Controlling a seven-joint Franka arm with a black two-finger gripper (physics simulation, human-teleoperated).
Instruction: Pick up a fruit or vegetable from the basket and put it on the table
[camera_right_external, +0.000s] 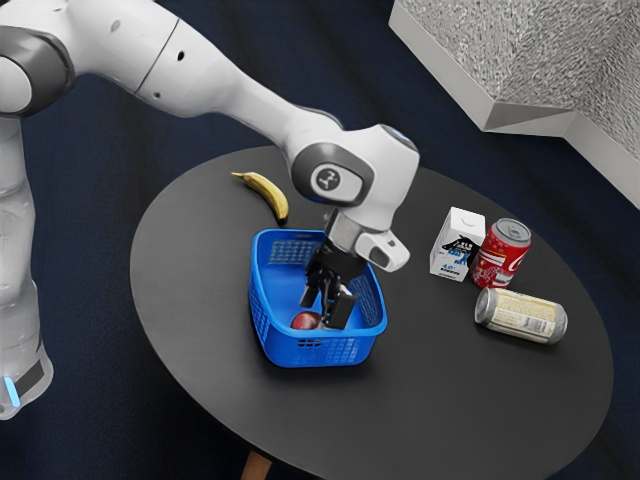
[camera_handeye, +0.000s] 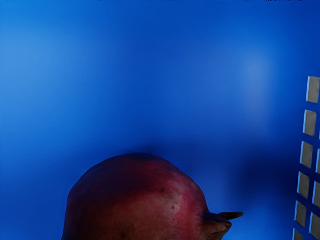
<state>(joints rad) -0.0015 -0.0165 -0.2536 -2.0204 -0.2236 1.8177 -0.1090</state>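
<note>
The pomegranate lies sideways, crown toward basket's slotted wall.

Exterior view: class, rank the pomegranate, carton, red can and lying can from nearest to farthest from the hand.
1. Pomegranate: in the basket, by the hand.
2. Carton: outside the basket, toward the exterior view's right.
3. Red can, upright beyond the carton, and lying can: too close to call.
</note>
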